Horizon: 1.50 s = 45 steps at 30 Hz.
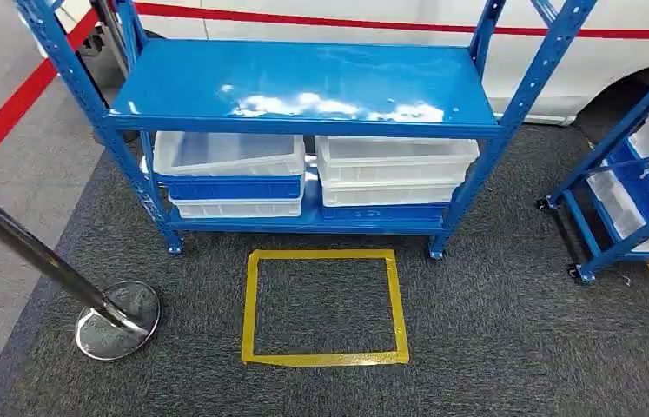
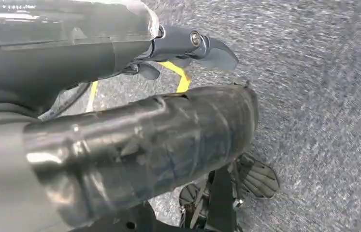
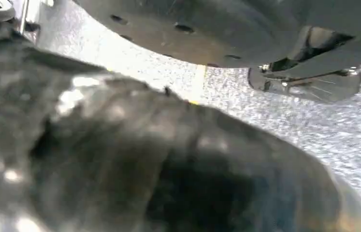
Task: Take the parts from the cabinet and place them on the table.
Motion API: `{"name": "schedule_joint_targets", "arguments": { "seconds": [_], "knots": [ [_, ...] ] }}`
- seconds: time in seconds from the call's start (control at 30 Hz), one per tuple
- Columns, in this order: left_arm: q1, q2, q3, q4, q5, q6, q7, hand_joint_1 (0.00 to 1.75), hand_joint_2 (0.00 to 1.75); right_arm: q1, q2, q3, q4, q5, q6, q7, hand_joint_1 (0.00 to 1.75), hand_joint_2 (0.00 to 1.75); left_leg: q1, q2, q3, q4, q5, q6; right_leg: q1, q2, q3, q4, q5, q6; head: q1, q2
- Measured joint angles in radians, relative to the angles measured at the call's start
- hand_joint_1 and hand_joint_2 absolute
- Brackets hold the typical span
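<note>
In the head view a blue cabinet rack [image 1: 303, 82] stands straight ahead, its top shelf bare and glossy. On its low shelf sit two stacks of white and blue bins, the left stack [image 1: 229, 174] and the right stack [image 1: 394, 169]. I cannot make out any parts in them from here. My left hand [image 2: 168, 92] hangs over the grey carpet, thick thumb and darker fingers [image 2: 202, 46] apart, holding nothing. My right hand [image 3: 144, 159] is a dark blur close to the lens, and how its fingers lie is unclear.
A yellow tape square [image 1: 325, 306] marks the carpet in front of the rack. A chrome barrier post with a round base [image 1: 116, 320] stands at the left. A second blue rack with bins [image 1: 642, 187] stands at the right. A white vehicle [image 1: 564, 52] is parked behind.
</note>
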Motion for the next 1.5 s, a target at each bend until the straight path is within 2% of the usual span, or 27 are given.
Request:
{"name": "schedule_joint_targets", "arguments": {
  "seconds": [0.07, 0.1, 0.23, 0.27, 0.3, 0.37, 0.43, 0.47, 0.5, 0.6, 0.63, 0.73, 0.8, 0.83, 0.9, 0.93, 0.97, 1.03, 1.1, 1.13, 1.23, 1.27, 1.3, 1.33, 1.43, 1.47, 1.5],
  "knots": [
    [-0.001, 0.000, 0.000, 0.000, 0.001, 0.000, 0.000, 0.00, 0.00, 0.000, 0.000, -0.003, 0.000, 0.000, 0.000, -0.004, 0.00, 0.00, 0.000, 0.012, 0.012, 0.001, -0.008, -0.010, 0.000, -0.016, 0.099, -0.183, 0.088, -0.006, 0.000, 0.000],
    [-0.001, 0.000, 0.000, 0.000, 0.002, 0.000, 0.000, 0.00, 0.00, -0.001, 0.000, -0.003, 0.000, -0.001, -0.001, -0.004, 0.00, 0.00, 0.000, 0.017, 0.016, 0.001, -0.012, -0.016, 0.003, -0.030, 0.132, -0.255, 0.091, -0.014, 0.000, 0.000],
    [-0.013, -0.002, 0.000, 0.000, 0.002, 0.000, 0.000, 0.00, 0.00, 0.002, 0.000, -0.007, 0.000, 0.005, -0.017, 0.002, 0.00, 0.00, -0.005, 0.026, 0.024, -0.005, -0.015, -0.037, 0.017, -0.020, 0.132, -0.253, 0.085, -0.040, 0.000, 0.000],
    [-0.014, -0.002, 0.000, 0.000, 0.002, 0.000, 0.000, 0.00, 0.00, 0.001, 0.000, -0.007, 0.000, 0.005, -0.018, 0.002, 0.00, 0.00, -0.006, 0.027, 0.028, -0.005, -0.020, -0.046, 0.007, -0.015, 0.143, -0.268, 0.092, -0.050, -0.001, 0.000],
    [-0.012, -0.001, 0.000, 0.000, 0.003, 0.001, 0.000, 0.00, 0.00, 0.001, 0.000, -0.007, 0.000, 0.005, -0.018, 0.002, 0.00, 0.00, 0.000, -0.005, 0.023, 0.016, -0.036, -0.049, 0.005, -0.013, 0.150, -0.276, 0.095, -0.055, 0.000, 0.000],
    [-0.010, -0.001, 0.000, 0.000, 0.003, 0.001, 0.000, 0.00, 0.00, -0.004, 0.000, -0.007, 0.000, 0.005, -0.018, 0.002, 0.00, 0.00, 0.000, -0.042, -0.043, 0.148, -0.110, -0.052, 0.005, -0.010, 0.149, -0.277, 0.095, -0.067, -0.003, 0.000],
    [-0.005, 0.000, 0.000, 0.000, 0.003, 0.001, 0.000, 0.00, 0.00, -0.005, 0.000, -0.007, 0.000, 0.005, -0.018, 0.002, 0.00, 0.00, 0.000, -0.050, -0.121, 0.294, -0.158, -0.057, 0.008, -0.001, 0.150, -0.275, 0.092, -0.071, -0.002, 0.000],
    [-0.002, -0.001, 0.000, 0.000, 0.003, 0.001, 0.000, 0.00, 0.00, -0.005, 0.000, -0.008, 0.000, 0.005, -0.018, 0.002, 0.00, 0.00, 0.001, -0.050, -0.137, 0.313, -0.147, -0.058, 0.008, 0.004, 0.151, -0.273, 0.091, -0.071, -0.002, 0.000],
    [-0.001, -0.001, 0.000, 0.000, 0.003, 0.001, 0.000, 0.00, 0.00, -0.005, 0.000, -0.008, 0.000, 0.005, -0.018, 0.002, 0.00, 0.00, 0.001, -0.050, -0.128, 0.280, -0.111, -0.058, 0.008, 0.010, 0.151, -0.270, 0.089, -0.070, -0.003, 0.000],
    [-0.001, 0.001, 0.000, 0.000, 0.003, 0.001, 0.000, 0.00, 0.00, -0.005, 0.001, -0.008, 0.000, 0.006, -0.018, 0.001, 0.00, 0.00, 0.001, -0.054, -0.033, 0.044, 0.018, -0.048, 0.007, 0.022, 0.151, -0.254, 0.077, -0.059, -0.002, 0.000],
    [-0.002, 0.002, 0.000, 0.000, 0.003, 0.001, 0.000, 0.00, 0.00, -0.006, 0.002, -0.008, 0.000, 0.006, -0.018, 0.000, 0.00, 0.00, -0.004, -0.058, -0.027, 0.021, 0.002, -0.043, 0.017, 0.024, 0.146, -0.244, 0.072, -0.052, -0.002, 0.000],
    [-0.005, 0.002, 0.000, 0.000, 0.003, 0.001, 0.000, 0.00, 0.00, -0.005, 0.002, -0.008, 0.000, 0.007, -0.021, 0.000, 0.00, 0.00, -0.008, -0.059, -0.029, 0.024, 0.005, -0.026, 0.013, 0.025, 0.144, -0.251, 0.077, -0.035, -0.002, 0.000],
    [-0.003, 0.000, 0.000, 0.000, 0.003, 0.002, 0.000, 0.00, 0.00, -0.005, 0.001, -0.008, 0.000, 0.008, -0.021, -0.001, 0.00, 0.00, 0.001, -0.052, -0.022, 0.009, 0.016, -0.010, 0.008, 0.022, 0.144, -0.236, 0.066, -0.026, -0.002, 0.000],
    [-0.003, 0.001, 0.000, 0.000, 0.004, 0.002, 0.000, 0.00, 0.00, -0.005, 0.002, -0.008, 0.000, 0.008, -0.021, -0.002, 0.00, 0.00, 0.001, -0.052, -0.021, 0.005, 0.018, -0.004, 0.010, 0.012, 0.124, -0.197, 0.033, -0.020, 0.000, 0.000],
    [-0.004, 0.001, 0.000, 0.000, 0.004, 0.002, 0.000, 0.00, 0.00, -0.006, 0.002, -0.009, 0.000, 0.008, -0.019, -0.002, 0.00, 0.00, -0.001, -0.048, -0.024, 0.006, 0.017, 0.000, 0.006, 0.010, 0.050, -0.044, -0.047, -0.012, -0.001, 0.000],
    [-0.003, 0.001, 0.000, 0.000, 0.004, 0.002, 0.000, 0.00, 0.00, -0.005, 0.002, -0.010, 0.000, 0.006, -0.016, -0.002, 0.00, 0.00, -0.001, -0.046, -0.024, 0.007, 0.017, 0.001, 0.004, 0.009, 0.016, 0.024, -0.070, -0.010, -0.001, 0.000],
    [-0.003, 0.001, 0.000, 0.000, 0.004, 0.002, 0.000, 0.00, 0.00, -0.004, 0.002, -0.011, 0.000, 0.005, -0.015, -0.002, 0.00, 0.00, -0.001, -0.042, -0.024, 0.008, 0.016, 0.001, 0.004, 0.008, -0.001, 0.059, -0.070, -0.008, -0.001, 0.000],
    [-0.002, 0.001, 0.000, 0.000, 0.004, 0.002, 0.000, 0.00, 0.00, -0.002, 0.002, -0.016, 0.000, 0.005, -0.015, -0.002, 0.00, 0.00, -0.001, -0.032, -0.021, 0.010, 0.012, 0.001, 0.003, 0.002, 0.034, -0.019, -0.005, -0.010, -0.001, 0.000],
    [-0.001, 0.000, 0.000, 0.000, 0.004, 0.002, 0.000, 0.00, 0.00, -0.006, 0.001, -0.017, 0.000, 0.005, -0.016, -0.002, 0.00, 0.00, -0.001, -0.031, -0.014, 0.013, 0.005, -0.007, 0.004, -0.009, 0.132, -0.212, 0.082, -0.020, -0.002, 0.000],
    [-0.002, 0.000, 0.000, 0.000, 0.004, 0.002, 0.000, 0.00, 0.00, -0.007, 0.001, -0.017, 0.000, 0.007, -0.020, 0.004, 0.00, 0.00, -0.005, -0.027, -0.014, 0.014, 0.002, -0.013, 0.010, -0.012, 0.147, -0.244, 0.067, -0.026, -0.001, 0.000],
    [-0.009, 0.000, -0.002, 0.000, 0.003, 0.002, 0.000, 0.00, 0.00, -0.004, 0.001, -0.019, 0.000, 0.001, -0.027, 0.017, 0.00, 0.00, -0.006, -0.023, -0.007, 0.007, 0.001, -0.031, 0.018, -0.006, 0.145, -0.248, 0.069, -0.041, -0.001, 0.000],
    [-0.010, 0.000, -0.003, 0.000, 0.003, 0.002, 0.000, 0.00, 0.00, -0.004, 0.001, -0.025, 0.000, -0.009, -0.029, 0.027, 0.00, 1.75, -0.009, -0.023, -0.004, 0.004, 0.002, -0.038, 0.016, -0.005, 0.147, -0.254, 0.073, -0.048, -0.002, 0.000],
    [-0.009, 0.001, -0.003, 0.000, 0.003, 0.002, 0.000, 0.00, 0.00, -0.005, 0.004, -0.031, 0.000, -0.019, -0.027, 0.029, 0.00, 1.75, -0.005, -0.026, -0.006, 0.014, -0.007, -0.042, 0.004, -0.005, 0.155, -0.266, 0.080, -0.057, -0.002, 0.000],
    [-0.009, 0.001, -0.003, 0.000, 0.003, 0.002, 0.000, 0.00, 0.00, -0.005, 0.004, -0.036, 0.000, -0.025, -0.020, 0.029, 0.00, 1.75, -0.004, -0.038, -0.017, 0.041, -0.028, -0.047, 0.006, -0.004, 0.158, -0.271, 0.081, -0.062, -0.003, 0.000],
    [-0.006, 0.001, -0.003, 0.000, 0.003, 0.002, 0.002, 0.00, 0.00, -0.009, 0.004, -0.051, 0.000, -0.040, 0.007, 0.023, 0.00, 1.75, -0.004, -0.049, -0.128, 0.268, -0.137, -0.056, 0.009, -0.003, 0.155, -0.267, 0.080, -0.072, -0.004, 0.000],
    [-0.005, 0.000, -0.003, 0.000, 0.003, 0.002, 0.002, 0.00, 0.00, -0.008, 0.004, -0.055, 0.000, -0.044, 0.012, 0.023, 0.00, 1.75, -0.004, -0.049, -0.154, 0.315, -0.144, -0.058, 0.011, -0.002, 0.154, -0.265, 0.078, -0.074, -0.004, 0.000],
    [-0.003, 0.000, -0.003, 0.000, 0.003, 0.002, 0.003, 0.00, 0.00, -0.008, 0.004, -0.060, 0.001, -0.046, 0.017, 0.023, 0.00, 1.75, -0.003, -0.048, -0.156, 0.312, -0.125, -0.058, 0.012, 0.000, 0.155, -0.264, 0.077, -0.075, -0.004, 0.000]
  ]
}}
